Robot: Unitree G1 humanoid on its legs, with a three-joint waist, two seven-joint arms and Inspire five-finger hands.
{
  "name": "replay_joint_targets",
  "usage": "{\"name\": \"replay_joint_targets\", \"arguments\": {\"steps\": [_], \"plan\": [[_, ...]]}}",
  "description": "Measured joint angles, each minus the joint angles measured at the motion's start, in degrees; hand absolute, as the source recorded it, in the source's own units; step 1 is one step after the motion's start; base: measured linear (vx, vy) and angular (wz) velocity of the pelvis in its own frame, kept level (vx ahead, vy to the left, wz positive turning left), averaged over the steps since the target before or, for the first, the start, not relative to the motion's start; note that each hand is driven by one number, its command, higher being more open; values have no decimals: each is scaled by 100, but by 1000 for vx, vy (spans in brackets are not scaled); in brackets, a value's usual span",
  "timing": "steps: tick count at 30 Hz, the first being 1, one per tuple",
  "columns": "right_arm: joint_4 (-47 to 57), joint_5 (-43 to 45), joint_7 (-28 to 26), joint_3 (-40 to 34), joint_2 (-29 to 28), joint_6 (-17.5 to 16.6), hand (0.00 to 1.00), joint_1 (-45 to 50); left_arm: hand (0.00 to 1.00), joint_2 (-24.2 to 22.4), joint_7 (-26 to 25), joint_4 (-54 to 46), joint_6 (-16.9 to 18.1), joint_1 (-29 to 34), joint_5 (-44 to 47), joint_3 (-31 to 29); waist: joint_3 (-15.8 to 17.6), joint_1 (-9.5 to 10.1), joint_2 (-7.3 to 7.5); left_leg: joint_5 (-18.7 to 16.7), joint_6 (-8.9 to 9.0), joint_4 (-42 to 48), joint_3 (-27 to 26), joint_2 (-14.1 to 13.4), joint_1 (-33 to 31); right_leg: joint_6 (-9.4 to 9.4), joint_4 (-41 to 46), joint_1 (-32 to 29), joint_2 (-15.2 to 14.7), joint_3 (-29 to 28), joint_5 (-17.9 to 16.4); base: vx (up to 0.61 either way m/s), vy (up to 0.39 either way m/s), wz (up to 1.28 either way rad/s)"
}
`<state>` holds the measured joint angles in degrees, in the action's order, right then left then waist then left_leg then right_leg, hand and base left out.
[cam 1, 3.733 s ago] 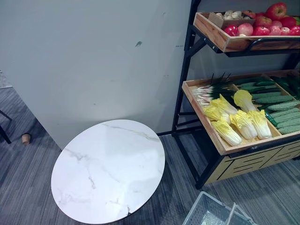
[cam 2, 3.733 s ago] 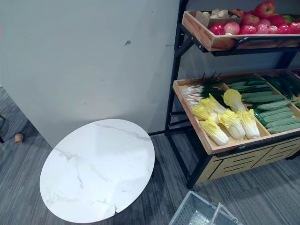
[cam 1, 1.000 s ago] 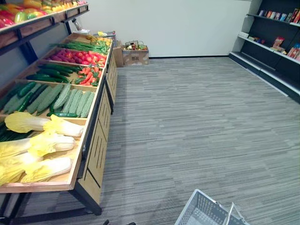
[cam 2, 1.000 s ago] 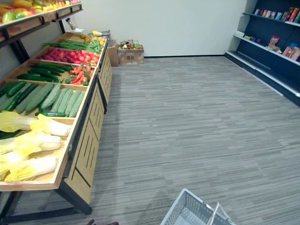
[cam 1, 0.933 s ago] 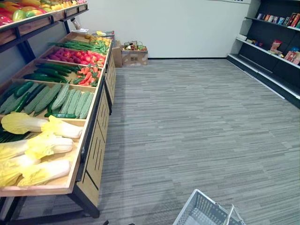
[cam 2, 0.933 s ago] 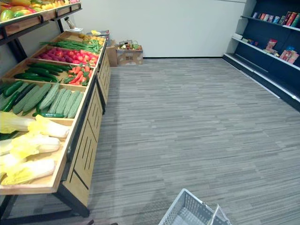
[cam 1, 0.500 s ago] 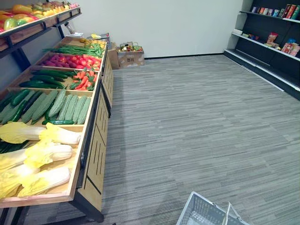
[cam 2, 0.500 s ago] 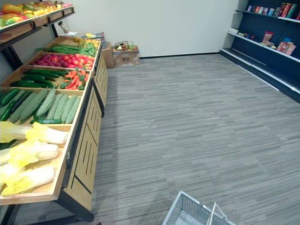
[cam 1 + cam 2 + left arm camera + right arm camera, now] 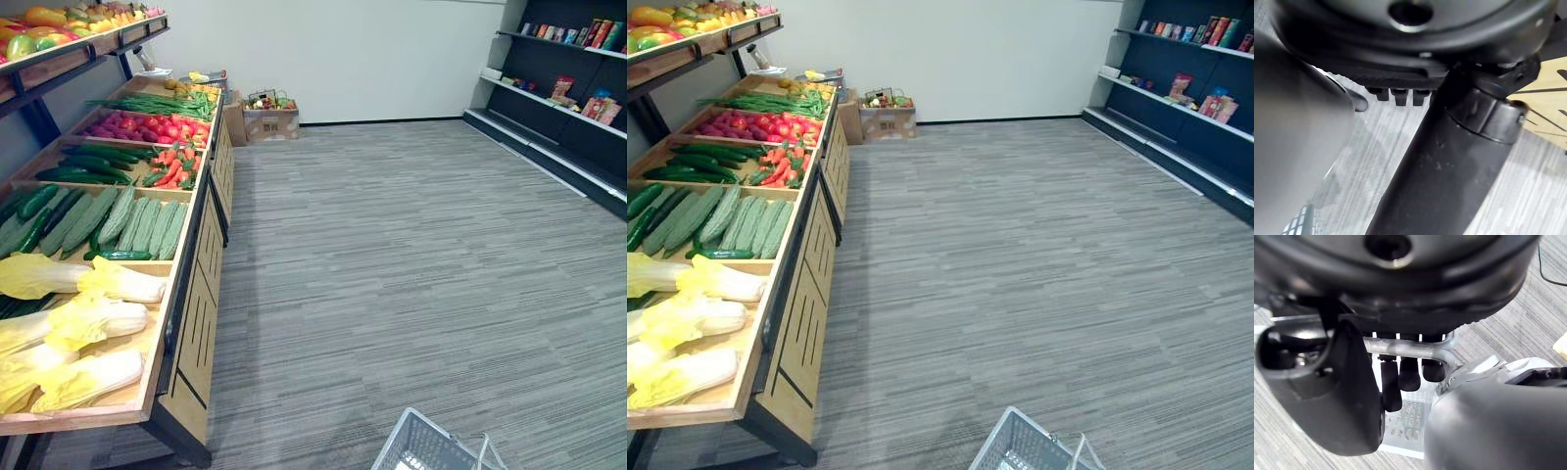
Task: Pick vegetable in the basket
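A grey plastic basket [image 9: 427, 452] hangs low at the near right over the carpet. In the right wrist view my right hand [image 9: 1409, 374] has its fingers curled round the basket's metal handle [image 9: 1415, 348], and the basket's perforated bottom [image 9: 1403, 430] looks empty. Vegetables lie on the wooden stand [image 9: 182, 284] on the left: pale yellow cabbages [image 9: 90, 328] nearest, then ridged green gourds [image 9: 139, 220], dark cucumbers [image 9: 90, 162], red and orange pieces [image 9: 176, 162] and green beans [image 9: 162, 101]. My left hand [image 9: 1449, 161] hangs beside the stand's wooden front, fingers curled, holding nothing.
An upper shelf [image 9: 73, 44] with fruit runs above the stand. A cardboard box [image 9: 271, 117] of goods sits by the far white wall. Dark shelves [image 9: 563, 93] with packages line the right side. Grey carpet stretches wide between stand and shelves.
The camera has swung from a round white table and the stand's end to the aisle along the stand. Over the last second the view shifts slightly and the basket sits lower.
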<state>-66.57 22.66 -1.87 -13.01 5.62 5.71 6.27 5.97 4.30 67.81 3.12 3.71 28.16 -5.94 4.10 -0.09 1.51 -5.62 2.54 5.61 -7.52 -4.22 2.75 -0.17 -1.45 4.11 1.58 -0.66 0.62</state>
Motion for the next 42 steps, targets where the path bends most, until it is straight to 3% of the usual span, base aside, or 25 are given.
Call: {"name": "replay_joint_targets", "arguments": {"steps": [2,3,7,9,11,12,13,14,16,19,21,23,24,25,27,28,30,33,34,35,36,38,41,42], "plan": [[-13,-2,0,-9,-4,-3,0,-16,100,-2,8,-15,-2,-11,-89,3,15,1,-17,-210,-45,311,-7,3,-86,94,158,-33,-34,-8,-92,-78,102,-11],[-7,-1,4,-60,-17,-15,0,-64,100,-10,24,-62,-13,-18,-250,6,37,-2,-52,-403,-137,631,-12,-1,-239,198,503,-216,-94,3,-361,-98,108,-8],[3,96,97,-171,-31,-24,0,-47,100,-10,4,-139,-80,-12,-402,22,112,-16,-76,-677,-228,991,-2,100,-305,374,1577,-599,-284,110,-849,-66,91,2],[17,314,126,-184,-31,-44,0,-58,100,-2,-13,-142,-128,-13,-400,8,184,-28,-102,-742,-308,958,0,89,-146,378,2256,-839,-337,296,-891,-2,67,-3],[44,505,133,-201,-59,-86,0,-8,100,36,-4,-151,-157,-8,-403,-20,209,-67,-113,-828,-312,946,22,12,-28,293,2215,-1022,-275,397,-955,23,26,4],[48,530,134,-199,-85,-101,0,8,100,35,7,-167,-183,-9,-418,-62,217,-68,-108,-882,-276,943,43,-66,-40,313,1951,-1172,-166,359,-935,460,-245,46],[78,642,202,-176,-97,-121,0,103,100,-66,14,-250,-377,-37,-608,-380,247,-73,-84,-1041,42,905,303,-312,111,23,1209,-1158,29,602,-9,645,-375,55],[120,642,203,-176,-69,-108,0,67,100,-105,15,-260,-390,-46,-646,-409,297,-67,-132,-957,168,762,328,-399,227,-91,1432,-1191,91,707,-168,691,-390,55],[178,641,205,-155,-67,-73,0,64,100,-111,14,-265,-391,-22,-684,-454,308,-36,-127,-842,218,533,331,-452,424,-237,1664,-1162,144,793,-314,269,-161,14],[247,677,230,-107,-107,1,0,120,100,-86,50,-289,-502,25,-751,-627,323,-79,-73,-780,210,394,522,-427,685,-129,2373,-1139,-87,1073,-976,172,-132,58],[315,701,255,-150,-208,1,0,264,100,-69,231,-404,-627,213,-603,-985,51,-159,35,-849,105,417,624,-403,671,-119,2656,-1155,-247,1293,-1501,180,-119,96],[290,687,264,-159,-237,30,0,260,100,-79,289,-531,-614,272,-214,-1240,-24,-110,126,-908,59,1203,653,-408,267,-193,2427,-983,-244,1369,-1595,195,-178,52],[299,678,287,-159,-209,38,0,266,100,-119,325,-579,-612,230,69,-1374,-55,-60,106,-946,32,2330,643,-525,-277,-213,2188,-785,-174,1504,-1583,195,-268,58],[339,690,292,-157,-103,64,0,291,100,-184,319,-629,-602,181,240,-1386,-17,-19,-62,-931,-20,3609,568,-825,-919,-275,1926,-485,44,1605,-1553,164,-216,46],[246,699,368,-185,-4,61,0,242,100,-263,255,-633,-473,185,302,-1339,35,36,-253,-992,18,4524,307,-1168,-1264,-341,1621,-19,262,1641,-1508,238,-123,4],[143,698,383,-208,-3,58,0,197,100,-255,211,-615,-430,180,297,-1285,33,39,-233,-1088,54,4496,141,-1163,-1315,-342,1511,173,260,1604,-1508,291,-59,-21],[51,670,387,-285,-2,51,0,89,100,-233,240,-567,-329,147,272,-1156,84,58,-182,-1202,117,3942,-128,-972,-1443,-338,1321,427,164,1532,-1506,241,-3,-17],[55,654,307,-583,-153,76,0,-8,100,-185,436,-562,-193,57,268,-1052,290,100,17,-1121,96,2651,-243,-373,-1725,-309,1134,696,-145,1406,-1510,278,100,-11],[94,646,207,-659,-204,23,0,0,100,-212,531,-576,-107,4,265,-1026,427,116,36,-627,89,1855,-275,-129,-1887,-308,1120,804,-267,1372,-1509,227,150,-8],[111,636,198,-654,-202,-3,0,3,100,-224,566,-569,-95,-9,262,-1004,464,130,-6,-344,45,1523,-295,-96,-1934,-307,1118,859,-272,1340,-1510,596,365,-35],[265,630,185,-541,-348,-87,0,30,100,-179,626,-575,-43,59,266,-1016,512,218,122,707,-372,709,-576,109,-1562,47,1055,1067,-495,1065,-1390,574,339,-34],[330,621,180,-457,-422,-136,0,30,100,-130,676,-575,-10,57,264,-1022,512,262,214,693,-540,723,-619,218,-1448,153,1316,1007,-581,810,-1233,430,229,-10],[409,556,148,-431,-457,-143,0,8,100,-141,690,-566,14,70,264,-1017,490,267,192,650,-599,567,-630,211,-1144,135,1635,909,-590,555,-1200,202,86,6],[432,372,114,-419,-534,-141,0,-12,100,-106,699,-549,12,100,274,-1004,443,275,256,616,-585,434,-688,290,-997,199,1613,931,-664,547,-1084,157,58,-13]]}}
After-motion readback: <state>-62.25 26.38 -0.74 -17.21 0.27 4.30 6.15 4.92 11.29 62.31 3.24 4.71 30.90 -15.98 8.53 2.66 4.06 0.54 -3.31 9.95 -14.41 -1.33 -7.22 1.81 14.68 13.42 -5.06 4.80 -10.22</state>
